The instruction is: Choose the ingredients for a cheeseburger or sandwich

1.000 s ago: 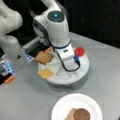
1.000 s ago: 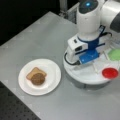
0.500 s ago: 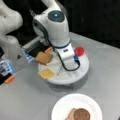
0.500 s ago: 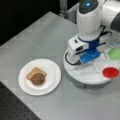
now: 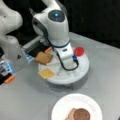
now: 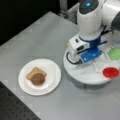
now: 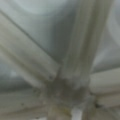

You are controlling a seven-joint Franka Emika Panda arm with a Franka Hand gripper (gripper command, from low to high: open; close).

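While the arm (image 5: 53, 27) leans low over the round white tray (image 5: 82, 68), its bulk covers the tray's middle, so the gripper itself does not show in this front view and I cannot tell whether it is released or clenched. On the tray's left side sit a toast square (image 5: 43, 58) and, just below it, a yellow cheese square (image 5: 46, 73), each in its own section, laid flat and apart so they can be picked singly. A red tomato disc (image 5: 79, 51) rests at the tray's far right edge. At the bottom stands the white plate (image 5: 60, 110), carrying the sandwich so far: a toast square with the dark patty (image 5: 81, 115) on top.

In a front view from the opposite side, the arm's wrist block (image 6: 86, 48) hangs right above the tray (image 6: 75, 72), close to its surface. The green lettuce piece (image 6: 115, 53) lies at the right edge, the tomato disc (image 6: 110, 72) below it near the rim. The plate (image 6: 53, 72) sits well apart to the left, patty (image 6: 38, 78) lying on its toast (image 6: 32, 72), so the stack is begun but has no lid yet.

From the wrist view, only pale divider ribs (image 7: 75, 50) meeting at the tray's hub fill the picture; no fingers and no ingredient show, which suggests the camera hovers very near the centre.
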